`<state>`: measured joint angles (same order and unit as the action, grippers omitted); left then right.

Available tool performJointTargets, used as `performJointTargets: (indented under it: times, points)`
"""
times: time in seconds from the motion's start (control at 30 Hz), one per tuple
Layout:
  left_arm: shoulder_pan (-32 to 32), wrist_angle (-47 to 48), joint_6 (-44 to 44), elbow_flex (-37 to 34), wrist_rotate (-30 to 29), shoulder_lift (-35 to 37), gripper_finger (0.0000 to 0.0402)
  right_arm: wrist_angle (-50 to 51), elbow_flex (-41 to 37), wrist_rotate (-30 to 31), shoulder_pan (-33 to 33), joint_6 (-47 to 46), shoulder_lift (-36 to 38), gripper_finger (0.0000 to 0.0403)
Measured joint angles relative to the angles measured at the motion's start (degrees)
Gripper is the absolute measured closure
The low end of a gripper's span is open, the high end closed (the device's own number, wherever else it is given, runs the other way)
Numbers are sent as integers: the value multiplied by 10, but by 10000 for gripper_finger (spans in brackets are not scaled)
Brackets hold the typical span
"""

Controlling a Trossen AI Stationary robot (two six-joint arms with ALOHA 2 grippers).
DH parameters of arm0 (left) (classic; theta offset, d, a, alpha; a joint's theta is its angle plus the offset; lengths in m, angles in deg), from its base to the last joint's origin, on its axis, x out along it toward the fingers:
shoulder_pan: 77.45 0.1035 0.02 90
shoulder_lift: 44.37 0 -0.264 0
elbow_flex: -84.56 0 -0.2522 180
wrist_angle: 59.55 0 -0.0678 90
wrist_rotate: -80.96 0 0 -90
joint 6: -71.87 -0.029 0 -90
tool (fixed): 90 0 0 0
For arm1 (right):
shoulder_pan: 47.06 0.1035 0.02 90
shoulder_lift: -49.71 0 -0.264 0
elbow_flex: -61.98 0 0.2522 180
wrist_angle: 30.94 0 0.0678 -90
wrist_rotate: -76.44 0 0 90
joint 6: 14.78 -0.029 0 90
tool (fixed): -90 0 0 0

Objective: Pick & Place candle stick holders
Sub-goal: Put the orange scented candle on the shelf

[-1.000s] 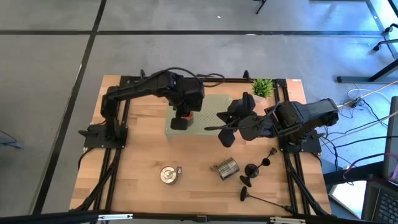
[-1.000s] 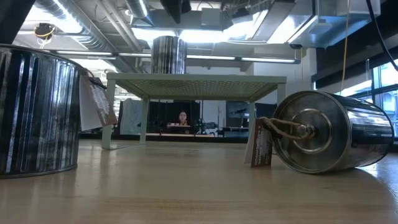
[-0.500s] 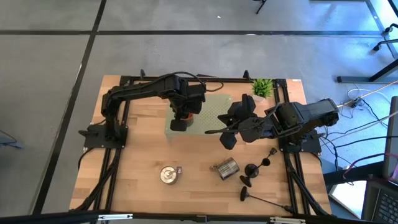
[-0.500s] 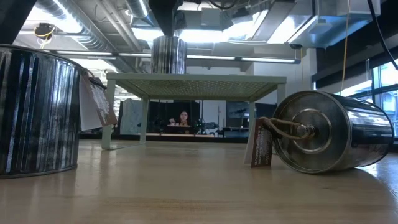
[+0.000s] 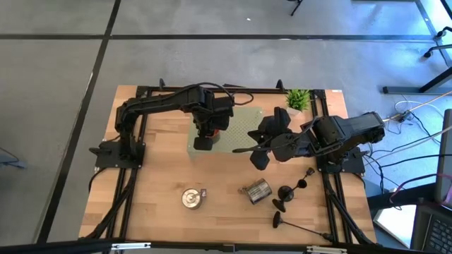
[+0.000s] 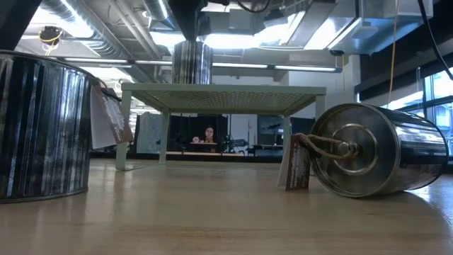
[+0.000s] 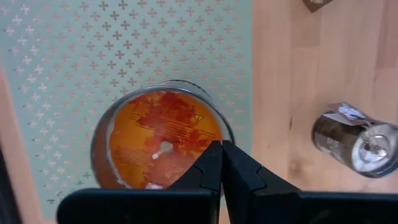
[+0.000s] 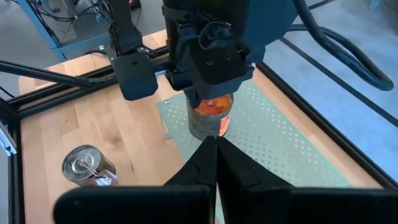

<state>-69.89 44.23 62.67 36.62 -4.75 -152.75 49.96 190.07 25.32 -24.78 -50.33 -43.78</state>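
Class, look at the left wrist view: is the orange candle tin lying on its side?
No. The orange candle tin stands upright on the perforated green stand, its wick facing up.

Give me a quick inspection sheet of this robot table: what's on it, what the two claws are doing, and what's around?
Surface: wooden table with a pale green perforated stand at the back.
Job's things: three black candle stick holders, all near the right front corner; at least one lies flat.
Clutter: orange candle tin on the stand; one silver can upright, another silver can on its side; small green plant at the back edge.
Grippers: left gripper shut, empty, above the orange candle tin; right gripper shut, empty, raised beside the stand.
Cables: bundles run along both table sides and off to the right.
Surroundings: grey floor; a person seated far behind.
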Motion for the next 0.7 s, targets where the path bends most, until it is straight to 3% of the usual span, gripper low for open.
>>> performJointTargets:
  times: [0.7]
  points:
    - [1, 0, 72, 0, 35, 0, 400, 4, 0, -1, 0, 1, 0, 399]
